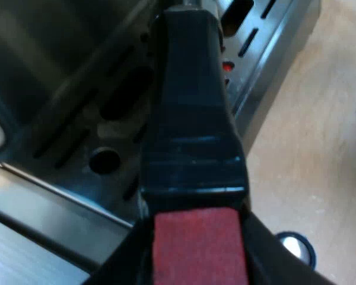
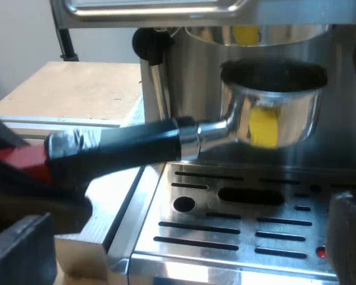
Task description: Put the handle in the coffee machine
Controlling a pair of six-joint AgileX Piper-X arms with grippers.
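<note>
Your left tool (image 1: 199, 270) is clenched on the holder's (image 2: 273, 113) dark handle (image 1: 193, 119) by its red end (image 1: 197, 237) (likely stiff and basket-heavy, so grip firmly); your right tool (image 2: 184, 246) hangs released.

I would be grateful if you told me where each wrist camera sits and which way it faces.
Left wrist view: on the left arm, above the drip tray, looking down along the handle; the left gripper clamps its red end.
Right wrist view: on the right arm, low before the espresso machine, facing the basket; the open right gripper frames the tray.
Shared: handle, red end, drip tray.
</note>
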